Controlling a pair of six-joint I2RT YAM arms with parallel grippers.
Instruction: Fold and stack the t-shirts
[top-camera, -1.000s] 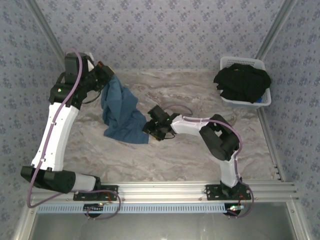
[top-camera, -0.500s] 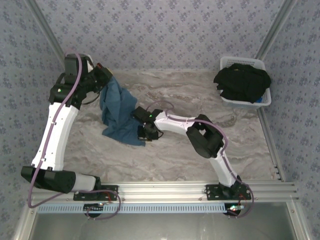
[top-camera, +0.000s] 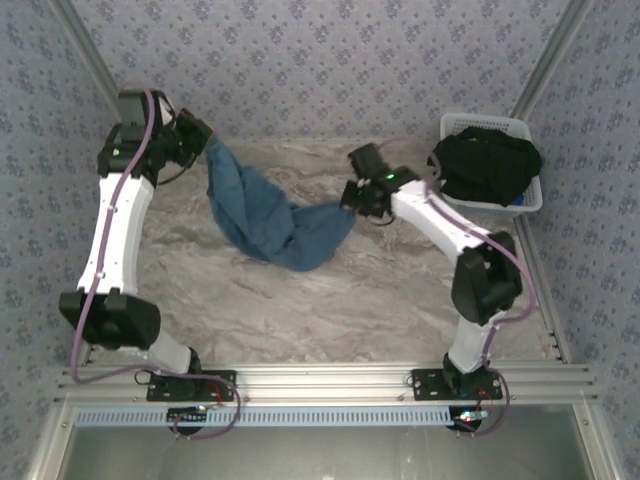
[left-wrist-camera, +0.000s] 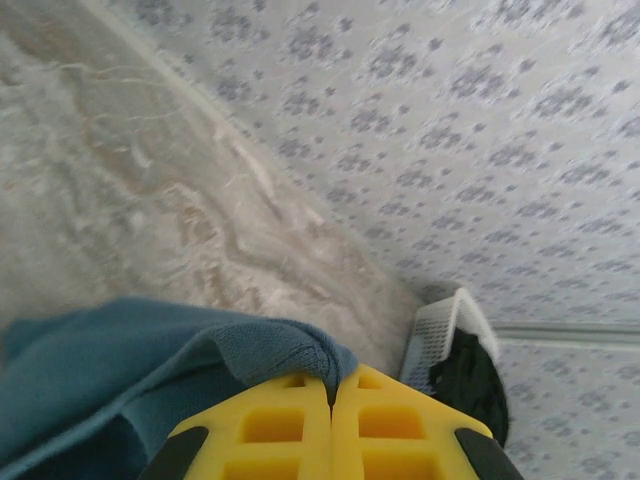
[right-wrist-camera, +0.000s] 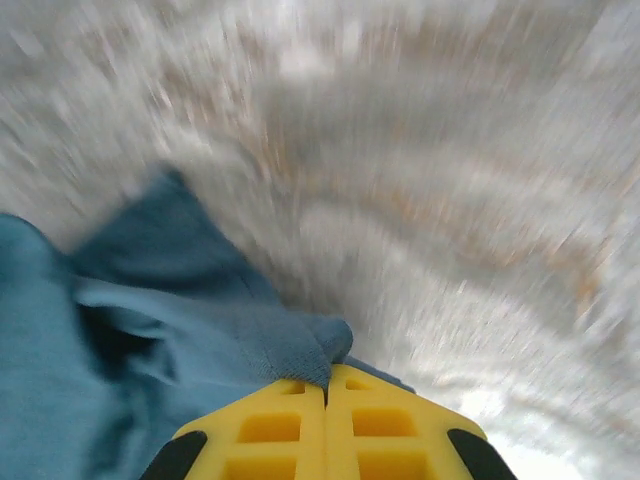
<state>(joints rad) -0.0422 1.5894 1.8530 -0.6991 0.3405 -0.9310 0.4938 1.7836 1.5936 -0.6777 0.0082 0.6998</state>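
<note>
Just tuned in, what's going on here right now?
Both grippers are shut on the teal t-shirt: the left gripper pinches one edge, the right gripper another, so it hangs between them, sagging toward the table. No fold yet. The black t-shirts lie heaped in the white basket, far right.

Table (top-camera: 400, 290): marble-patterned top with grey-beige veining. A white slatted basket (top-camera: 452, 124) stands on the table's far right corner, close to the flower-patterned walls (top-camera: 330, 60) that enclose the table. A ribbed aluminium rail (top-camera: 330, 380) runs along the table's near edge.
</note>
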